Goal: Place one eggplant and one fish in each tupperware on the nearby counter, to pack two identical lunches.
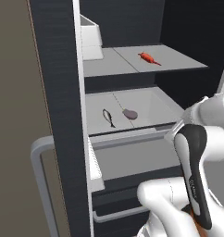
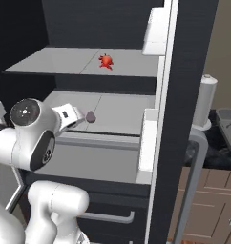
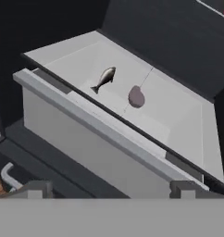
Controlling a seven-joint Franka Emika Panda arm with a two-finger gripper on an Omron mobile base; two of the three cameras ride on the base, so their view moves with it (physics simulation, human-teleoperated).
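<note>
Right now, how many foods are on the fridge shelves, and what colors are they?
Red-orange shellfish: 1
Grey fish: 1
Purplish eggplant: 1
Total: 3

Open dark fridge [image 1: 58, 92] with grey shelves [image 1: 132, 62]

Matt grey shelves [image 1: 178, 62], glossy red shellfish [image 1: 149, 58] — smooth white arm [image 1: 197, 152]
</note>
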